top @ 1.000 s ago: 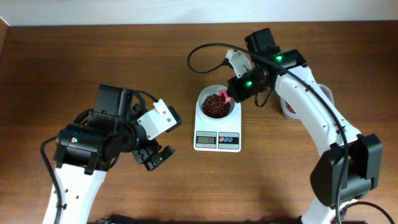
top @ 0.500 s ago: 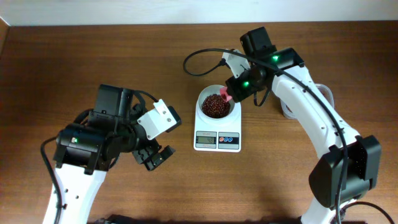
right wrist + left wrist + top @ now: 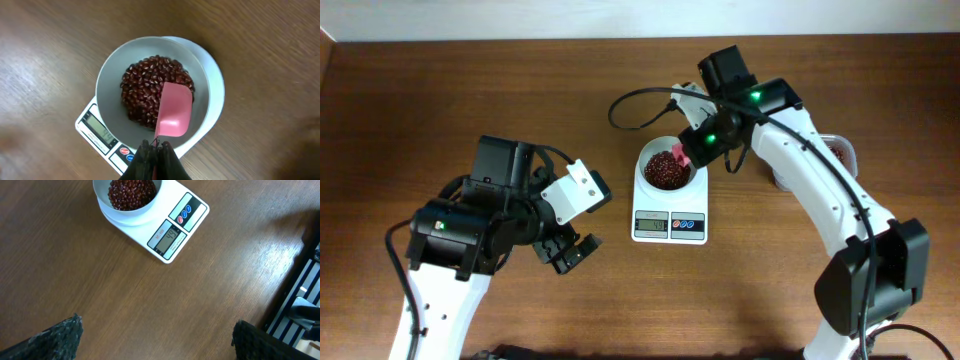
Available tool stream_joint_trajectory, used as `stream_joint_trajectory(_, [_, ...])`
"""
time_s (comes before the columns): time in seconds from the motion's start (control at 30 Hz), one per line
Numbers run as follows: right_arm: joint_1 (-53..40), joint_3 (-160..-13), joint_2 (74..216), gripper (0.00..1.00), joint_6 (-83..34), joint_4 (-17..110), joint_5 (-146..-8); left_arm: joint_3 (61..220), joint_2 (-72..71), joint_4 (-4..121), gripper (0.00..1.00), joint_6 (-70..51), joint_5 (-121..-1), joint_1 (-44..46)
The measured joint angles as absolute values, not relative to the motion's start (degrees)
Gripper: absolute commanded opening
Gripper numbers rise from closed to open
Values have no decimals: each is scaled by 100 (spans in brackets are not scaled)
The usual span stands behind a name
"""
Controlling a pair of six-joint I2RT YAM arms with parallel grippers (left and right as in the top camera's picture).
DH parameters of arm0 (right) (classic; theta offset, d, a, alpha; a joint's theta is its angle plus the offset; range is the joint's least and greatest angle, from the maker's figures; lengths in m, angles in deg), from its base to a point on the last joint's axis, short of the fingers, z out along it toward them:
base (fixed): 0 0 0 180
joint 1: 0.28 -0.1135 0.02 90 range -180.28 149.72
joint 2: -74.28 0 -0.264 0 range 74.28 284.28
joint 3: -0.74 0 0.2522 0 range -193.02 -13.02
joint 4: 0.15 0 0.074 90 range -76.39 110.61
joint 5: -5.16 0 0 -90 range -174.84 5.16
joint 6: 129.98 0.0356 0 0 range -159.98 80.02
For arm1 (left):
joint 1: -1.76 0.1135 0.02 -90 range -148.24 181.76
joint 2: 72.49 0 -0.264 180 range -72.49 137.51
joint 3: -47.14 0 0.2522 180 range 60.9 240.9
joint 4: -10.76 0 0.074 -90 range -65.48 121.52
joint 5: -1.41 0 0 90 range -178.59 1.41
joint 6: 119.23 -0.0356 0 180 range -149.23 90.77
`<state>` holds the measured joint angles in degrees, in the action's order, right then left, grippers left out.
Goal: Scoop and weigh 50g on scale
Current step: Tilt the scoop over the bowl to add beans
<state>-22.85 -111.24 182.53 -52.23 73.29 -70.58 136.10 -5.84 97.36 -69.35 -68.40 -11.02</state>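
Pink scoop (image 3: pixel 174 116), pinched in the right tool (image 3: pixel 156 149), is hanging over the red-brown beans (image 3: pixel 145 92) heaped in the bowl (image 3: pixel 107 85) of the scale (image 3: pixel 669 226) on the tabletop (image 3: pixel 470 100), its long axis running 6 to 12 o'clock from the tool; the left tool (image 3: pixel 572 253) is sitting spread, well apart at 7 o'clock
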Motion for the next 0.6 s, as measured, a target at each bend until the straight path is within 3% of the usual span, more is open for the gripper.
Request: stream_joint_trajectory(0.6, [-2707, -11172, 18253, 4, -5459, 7344, -7427, 13610, -584, 9736, 99, -6935, -6840, -1102])
